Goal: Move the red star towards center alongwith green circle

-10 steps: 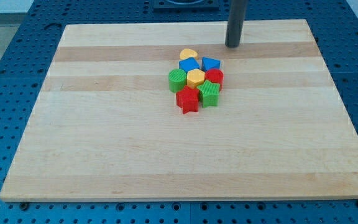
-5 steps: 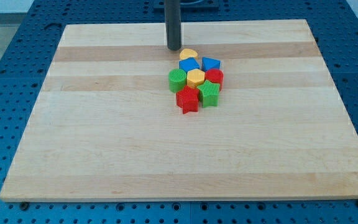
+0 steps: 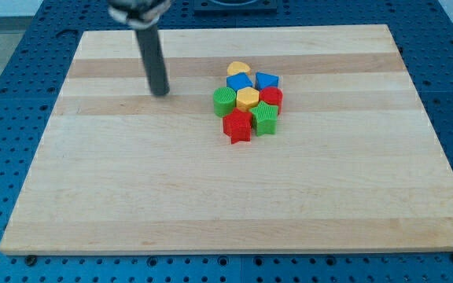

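Note:
The red star point(image 3: 238, 126) lies at the bottom of a tight cluster of blocks near the board's middle. The green circle point(image 3: 224, 101) touches it at the upper left. My tip point(image 3: 161, 92) rests on the board well to the view's left of the cluster, about level with the green circle, touching no block.
The cluster also holds a green block point(image 3: 265, 119), a yellow hexagon point(image 3: 248, 97), a red block point(image 3: 271, 97), two blue blocks point(image 3: 239, 82) point(image 3: 267, 79) and a yellow block point(image 3: 238, 68). The wooden board point(image 3: 132, 196) lies on a blue perforated table.
My tip has swept from the view's upper right, past the top of the cluster, to the left and slightly down. No block has moved.

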`<state>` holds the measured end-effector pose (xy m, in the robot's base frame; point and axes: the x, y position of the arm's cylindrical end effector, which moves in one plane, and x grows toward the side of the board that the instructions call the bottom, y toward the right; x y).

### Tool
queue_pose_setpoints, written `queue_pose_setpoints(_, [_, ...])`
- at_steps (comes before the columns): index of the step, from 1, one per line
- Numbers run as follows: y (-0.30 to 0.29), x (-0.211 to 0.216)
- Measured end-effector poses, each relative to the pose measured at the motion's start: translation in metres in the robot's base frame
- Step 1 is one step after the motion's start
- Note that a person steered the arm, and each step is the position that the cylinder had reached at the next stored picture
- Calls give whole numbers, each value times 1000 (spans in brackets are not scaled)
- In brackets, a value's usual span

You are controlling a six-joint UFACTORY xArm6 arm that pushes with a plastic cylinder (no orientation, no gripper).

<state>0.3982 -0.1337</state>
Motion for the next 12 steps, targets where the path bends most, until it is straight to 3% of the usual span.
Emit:
queue_pose_setpoints(2, [-1, 120])
queue_pose_setpoints(3, [52, 171])
queue_pose_setpoints(4, [110, 172])
queue_pose_setpoints(9, [191, 108])
queue_pose_setpoints(12, [169, 82])
